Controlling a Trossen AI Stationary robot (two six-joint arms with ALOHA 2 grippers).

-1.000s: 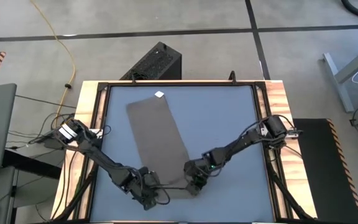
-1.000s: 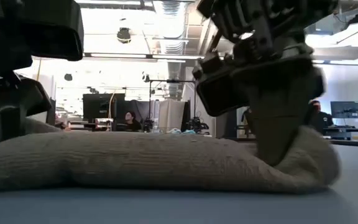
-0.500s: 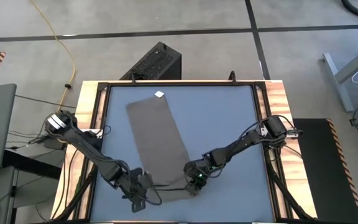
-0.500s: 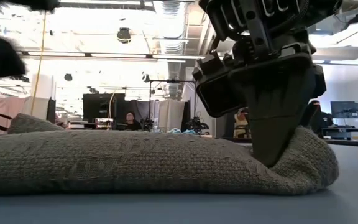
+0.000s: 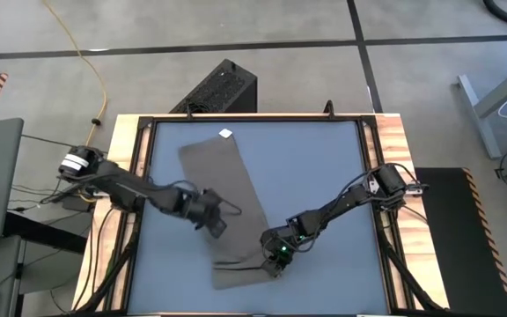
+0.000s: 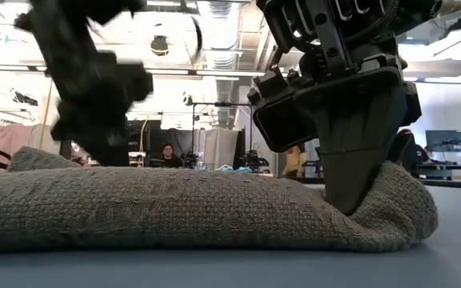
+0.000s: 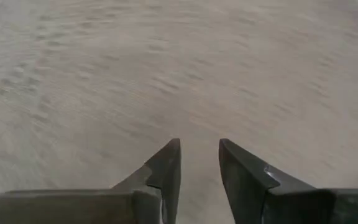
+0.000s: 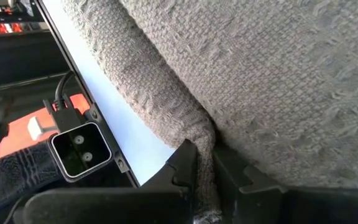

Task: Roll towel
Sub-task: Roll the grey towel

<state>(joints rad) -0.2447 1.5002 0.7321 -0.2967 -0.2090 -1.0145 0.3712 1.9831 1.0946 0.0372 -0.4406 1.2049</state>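
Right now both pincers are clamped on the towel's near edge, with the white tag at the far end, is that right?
Not quite. Only the right pincer is clamped on the towel at its near edge, as the right wrist view shows. In the high view the left pincer is over the towel's middle, gripping nothing. The white tag is at the far end.

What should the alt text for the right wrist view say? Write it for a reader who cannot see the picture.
The right gripper pinches a fold of the grey-brown towel between its two dark fingers. The towel's woven cloth fills most of the picture, beside a strip of pale blue table with a dark edge.
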